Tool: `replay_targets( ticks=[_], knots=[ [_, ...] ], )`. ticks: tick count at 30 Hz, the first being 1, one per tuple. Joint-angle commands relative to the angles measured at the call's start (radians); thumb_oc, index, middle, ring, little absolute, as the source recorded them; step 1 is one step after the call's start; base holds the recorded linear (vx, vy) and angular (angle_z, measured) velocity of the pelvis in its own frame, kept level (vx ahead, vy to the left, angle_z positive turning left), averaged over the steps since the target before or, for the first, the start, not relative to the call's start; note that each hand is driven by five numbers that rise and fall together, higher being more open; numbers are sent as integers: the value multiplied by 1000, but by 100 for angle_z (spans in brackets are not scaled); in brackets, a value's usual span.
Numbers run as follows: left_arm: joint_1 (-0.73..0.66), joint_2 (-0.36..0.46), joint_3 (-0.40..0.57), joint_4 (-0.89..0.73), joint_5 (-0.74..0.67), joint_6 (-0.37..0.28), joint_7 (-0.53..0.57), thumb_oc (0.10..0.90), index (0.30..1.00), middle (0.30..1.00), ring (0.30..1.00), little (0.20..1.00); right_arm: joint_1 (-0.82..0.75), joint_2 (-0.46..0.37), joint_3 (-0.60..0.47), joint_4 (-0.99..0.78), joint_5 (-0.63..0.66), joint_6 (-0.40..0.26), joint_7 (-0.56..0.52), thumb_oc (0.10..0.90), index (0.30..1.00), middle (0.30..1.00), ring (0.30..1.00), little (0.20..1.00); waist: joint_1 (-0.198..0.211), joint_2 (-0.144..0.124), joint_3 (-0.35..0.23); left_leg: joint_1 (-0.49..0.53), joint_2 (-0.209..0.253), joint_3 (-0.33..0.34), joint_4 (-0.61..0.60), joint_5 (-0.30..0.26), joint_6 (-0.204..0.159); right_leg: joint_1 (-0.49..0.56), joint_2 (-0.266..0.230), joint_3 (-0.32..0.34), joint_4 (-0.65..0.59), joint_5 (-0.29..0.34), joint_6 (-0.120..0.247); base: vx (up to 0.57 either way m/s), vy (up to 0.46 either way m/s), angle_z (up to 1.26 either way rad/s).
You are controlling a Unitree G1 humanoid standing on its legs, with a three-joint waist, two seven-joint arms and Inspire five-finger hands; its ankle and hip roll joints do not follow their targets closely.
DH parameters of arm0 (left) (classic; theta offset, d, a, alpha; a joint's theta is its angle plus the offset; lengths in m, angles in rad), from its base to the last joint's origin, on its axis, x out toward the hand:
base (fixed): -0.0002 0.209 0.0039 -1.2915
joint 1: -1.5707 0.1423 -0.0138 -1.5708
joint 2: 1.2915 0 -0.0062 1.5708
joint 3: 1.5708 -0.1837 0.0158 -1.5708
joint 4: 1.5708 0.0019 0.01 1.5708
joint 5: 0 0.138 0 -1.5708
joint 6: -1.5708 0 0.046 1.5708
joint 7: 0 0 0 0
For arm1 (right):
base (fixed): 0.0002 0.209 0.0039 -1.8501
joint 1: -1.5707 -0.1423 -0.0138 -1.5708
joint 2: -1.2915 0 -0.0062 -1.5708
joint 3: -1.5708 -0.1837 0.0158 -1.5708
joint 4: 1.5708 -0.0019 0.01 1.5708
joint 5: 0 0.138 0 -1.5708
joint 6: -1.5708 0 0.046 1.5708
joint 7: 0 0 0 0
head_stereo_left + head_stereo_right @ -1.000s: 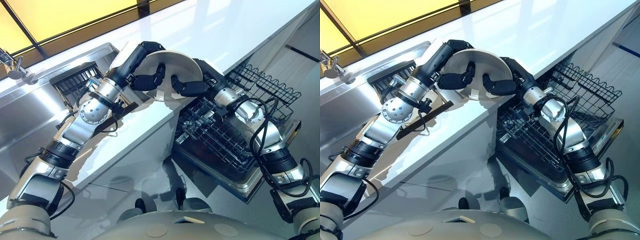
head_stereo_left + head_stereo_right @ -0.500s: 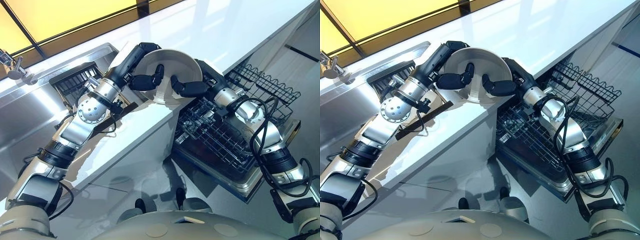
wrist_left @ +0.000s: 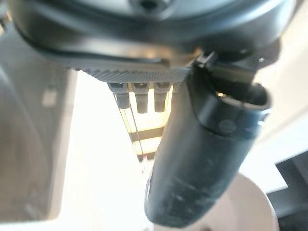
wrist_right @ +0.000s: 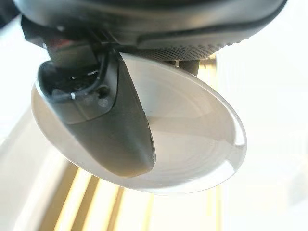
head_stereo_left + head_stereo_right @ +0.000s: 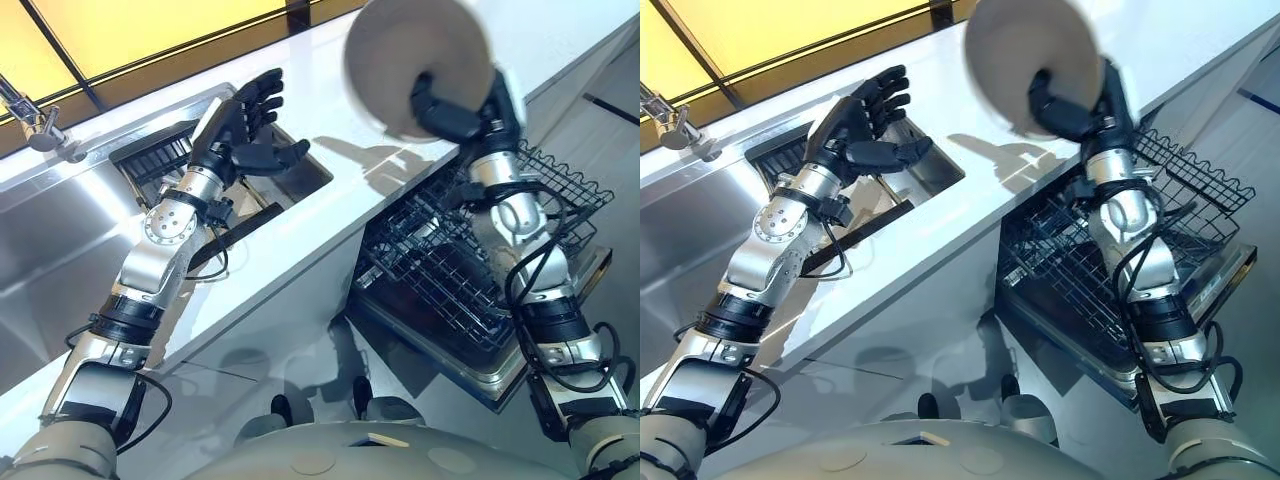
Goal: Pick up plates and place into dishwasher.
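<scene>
The plate (image 5: 415,60) is up in the air at about 1 o'clock in the head view, clear of the tabletop (image 5: 330,215) and tipped so that its hollow upper side faces the camera. The right hand (image 5: 455,105) pinches it at its lower rim, at about 5 o'clock on the plate. The wrist view shows the thumb (image 4: 106,120) lying across the plate's hollow face, with the fingers behind it.

Below the plate, at about 6 o'clock from it and 4 o'clock in the view, the dishwasher rack (image 5: 430,285) is pulled out on its open door. Its dark wires are well apart from the plate. I can see no dishes in it.

The left hand (image 5: 240,130) hangs at about 10 o'clock, fingers spread and straight, thumb stuck out, holding nothing. It is near the steel sink (image 5: 60,240), with the tap (image 5: 35,125) out at 9 o'clock.

As I judge it, the pick-up is done for this plate and the carry is under way. What is left is to lower it towards 5 o'clock, slot it on edge between the wires and let go.
</scene>
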Motion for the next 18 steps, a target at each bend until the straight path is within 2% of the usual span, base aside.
replay_targets(
  ticks=[1, 3, 5, 8, 11, 18],
  knots=[
    [-48, 42, 99, 8, -31, -70, 39, 800, 900, 900, 900, 900, -53, -142, -125, 14, -246, -129, -204, 100, 300, 300, 300, 200, 4, 9, -84, 0, -44, 12, 3, -72, 48, 20, 71, -18, 55, -108, 10, 44, -30, 17],
    [-29, 49, 125, 12, -44, -65, 50, 800, 900, 900, 900, 900, -18, -207, -175, 78, -402, -90, -295, 100, 300, 300, 300, 200, 5, 10, -82, 1, -45, 5, 3, -70, 47, 21, 72, -20, 62, -115, 8, 41, -28, 21],
    [-13, 51, 145, 14, -54, -63, 63, 800, 900, 900, 900, 900, 16, -254, -201, 123, -482, -37, -328, 100, 300, 300, 300, 200, 4, 10, -81, 0, -45, 1, 3, -70, 46, 21, 72, -21, 65, -118, 8, 34, -21, 9],
    [12, 50, 180, 23, -75, -72, 73, 800, 900, 900, 900, 900, 90, -297, -248, 221, -477, 11, -334, 100, 300, 300, 300, 200, -1, 12, -76, 0, -43, -3, 4, -68, 44, 20, 70, -20, 73, -123, 8, 53, -28, 5],
    [36, 48, 208, 18, -73, -84, 87, 800, 900, 900, 900, 900, 170, -302, -281, 319, -464, 24, -307, 100, 300, 300, 300, 200, -3, 16, -67, 0, -40, -7, 4, -65, 42, 18, 68, -19, 85, -130, 6, 83, -50, 6],
    [31, 85, 234, 24, -62, -77, 101, 800, 900, 900, 900, 900, 201, -309, -250, 472, -434, 27, -248, 100, 300, 300, 300, 200, 10, 28, -27, -16, -33, -24, 21, -53, 32, 3, 64, -35, 140, -162, -12, 67, -71, 6]
  ],
)
